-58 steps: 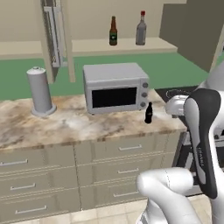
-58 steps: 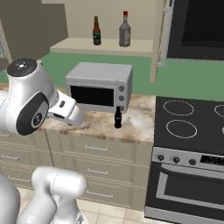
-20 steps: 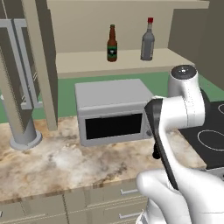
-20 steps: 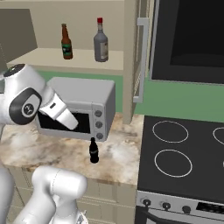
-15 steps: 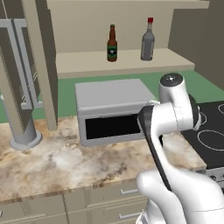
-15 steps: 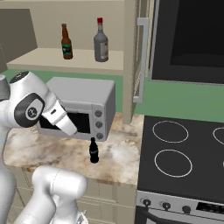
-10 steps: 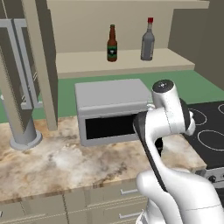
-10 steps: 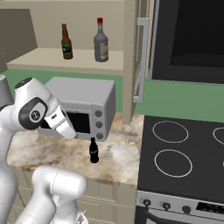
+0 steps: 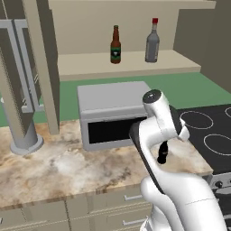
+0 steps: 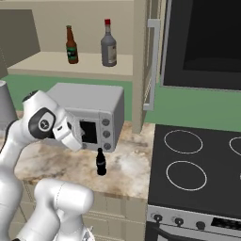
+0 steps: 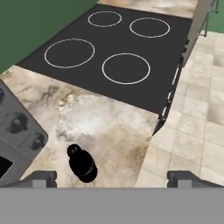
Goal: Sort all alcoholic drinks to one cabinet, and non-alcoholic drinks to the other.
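Arm lowered; gripper (image 11: 112,177) (open) above cola bottle (image 11: 81,163)

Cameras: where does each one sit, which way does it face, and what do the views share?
Left base view: behind the arm's left, facing the microwave and shelf; arm at lower right.
Right base view: behind its right, facing counter and stove; arm at lower left.
Hand view: on the hand, looking down; open gripper at bottom.
Shared: all show the small black bottle on the counter.

arm (image 9: 155,131) — bent, folded low | end effector (image 11: 111,177) — jaws wide open
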{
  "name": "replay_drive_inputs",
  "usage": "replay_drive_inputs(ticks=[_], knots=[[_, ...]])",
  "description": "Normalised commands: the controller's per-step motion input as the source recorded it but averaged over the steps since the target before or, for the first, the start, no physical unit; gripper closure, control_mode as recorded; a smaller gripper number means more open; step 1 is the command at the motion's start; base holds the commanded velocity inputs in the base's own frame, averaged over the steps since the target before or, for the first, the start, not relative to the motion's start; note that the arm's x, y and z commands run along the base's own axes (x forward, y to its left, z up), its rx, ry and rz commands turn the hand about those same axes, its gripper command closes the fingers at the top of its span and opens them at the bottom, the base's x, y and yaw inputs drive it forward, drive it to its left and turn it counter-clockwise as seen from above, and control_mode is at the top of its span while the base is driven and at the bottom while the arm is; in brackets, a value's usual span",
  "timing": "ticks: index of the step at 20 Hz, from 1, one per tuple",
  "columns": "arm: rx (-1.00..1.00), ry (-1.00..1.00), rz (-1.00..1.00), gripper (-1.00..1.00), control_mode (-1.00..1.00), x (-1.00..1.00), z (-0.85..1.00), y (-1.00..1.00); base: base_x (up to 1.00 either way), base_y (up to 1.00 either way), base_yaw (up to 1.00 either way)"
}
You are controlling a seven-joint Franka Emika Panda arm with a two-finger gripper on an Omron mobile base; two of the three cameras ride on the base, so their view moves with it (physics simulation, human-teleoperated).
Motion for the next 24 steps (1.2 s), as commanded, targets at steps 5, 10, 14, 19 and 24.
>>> replay_drive_inputs(ticks=[5, 10, 14, 19, 24], knots=[[-0.07, -0.01, -0.15, -1.00, -1.00, 0.37, -0.36, 0.06, 0.00, 0.00, 0.00], [-0.05, 0.00, -0.15, -1.00, -1.00, 0.25, -0.39, 0.01, 0.00, 0.00, 0.00], [-0.05, 0.00, -0.13, -1.00, -1.00, 0.20, -0.34, 0.00, 0.00, 0.00, 0.00], [-0.04, 0.00, -0.12, -1.00, -1.00, 0.16, -0.33, 0.00, 0.00, 0.00, 0.00], [-0.02, 0.00, -0.06, -1.00, -1.00, 0.14, -0.28, 0.00, 0.00, 0.00, 0.00]])
